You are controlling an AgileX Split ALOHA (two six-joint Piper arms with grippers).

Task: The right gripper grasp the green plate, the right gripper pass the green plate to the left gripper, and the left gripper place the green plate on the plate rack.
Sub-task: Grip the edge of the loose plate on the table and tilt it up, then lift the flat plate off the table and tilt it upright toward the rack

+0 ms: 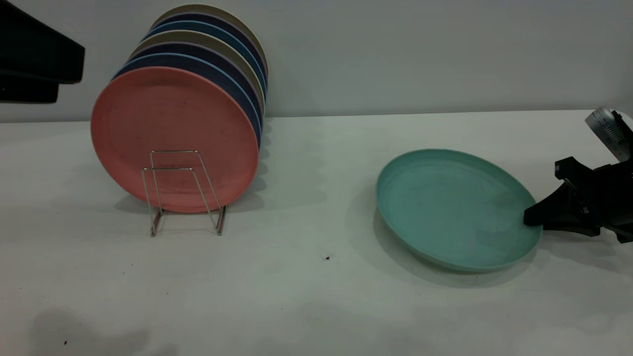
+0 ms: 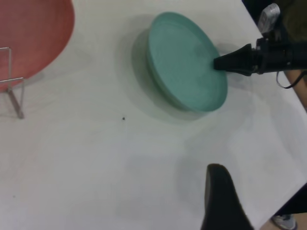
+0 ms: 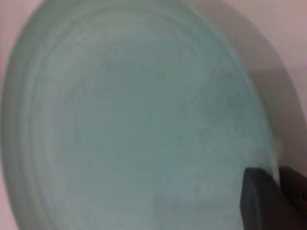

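Green plates: one green plate [image 1: 455,210], tilted on the white table [image 1: 306,296], its left edge raised, well to the right of the rack.
Racked plates: I count about seven standing on edge; a salmon-pink plate [image 1: 173,136] in front, dark blue plates [image 1: 198,62] and beige ones behind it.
Racks: one plate rack [image 1: 180,190], with its two front wire loops free in front of the pink plate.
Around: a grey wall behind; a small dark speck [image 1: 327,258] on the table between rack and green plate. Nothing lies between the two.
My right gripper [image 1: 531,216]: at the green plate's right rim, tips meeting the rim, one on the plate's inner face. The jaws look pinched on the rim, almost together.
My left gripper [image 2: 220,201]: up above the table, away from the green plate; both dark fingers show in its own wrist view, its jaws apart.
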